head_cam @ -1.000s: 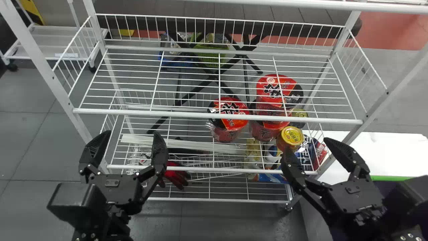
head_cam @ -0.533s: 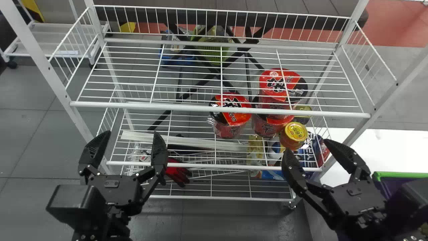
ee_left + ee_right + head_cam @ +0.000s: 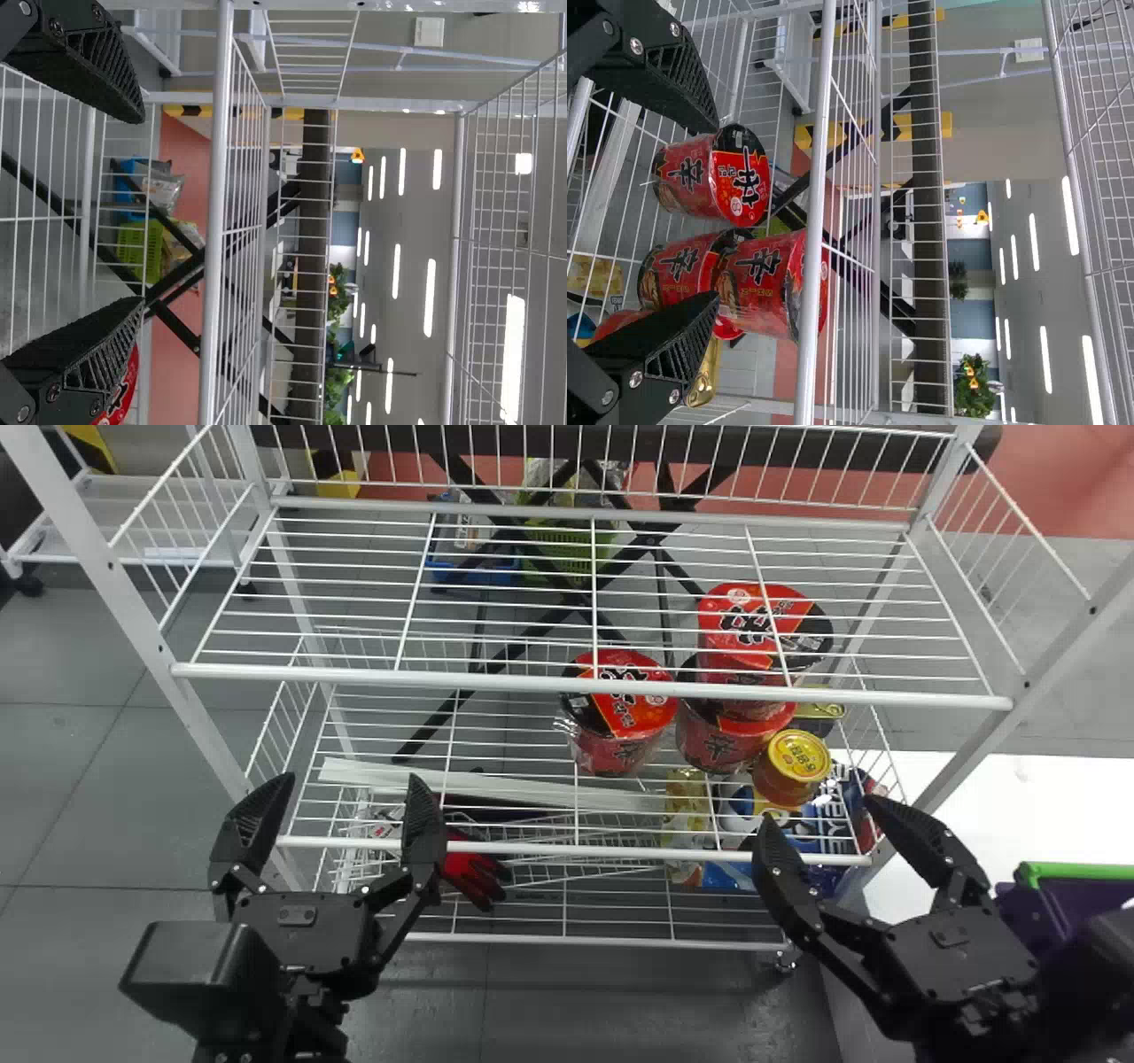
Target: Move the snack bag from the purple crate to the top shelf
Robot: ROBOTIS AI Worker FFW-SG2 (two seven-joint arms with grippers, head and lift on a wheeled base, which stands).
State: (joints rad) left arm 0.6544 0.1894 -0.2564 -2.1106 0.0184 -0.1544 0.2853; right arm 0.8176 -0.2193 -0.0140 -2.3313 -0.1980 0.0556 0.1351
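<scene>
- Purple plastic with a green rim marks the crate (image 3: 1074, 871) at the right edge of the head view, partly hidden behind our right arm. We cannot make out the snack bag in it.
- Our right gripper (image 3: 819, 812) is before the right end of the rack, to the left of the crate, with its two fingers spread apart and nothing between them.
- Our left gripper (image 3: 352, 784) is parked before the left end of the rack, its fingers also apart and nothing held.
- Before us we have the white wire rack; its upper shelf (image 3: 532, 681) in the head view holds nothing.
- Below that shelf we see one red cup (image 3: 623, 713) by itself and, to its right, another red cup (image 3: 749, 624) stacked on a third (image 3: 728, 744).
- Beside the stack we find a tub with a yellow lid (image 3: 797, 756).
- Lower down we see a yellow packet (image 3: 685, 815), and to the left a red glove (image 3: 475, 875).
- Behind the rack we spot a green basket (image 3: 567, 553).
</scene>
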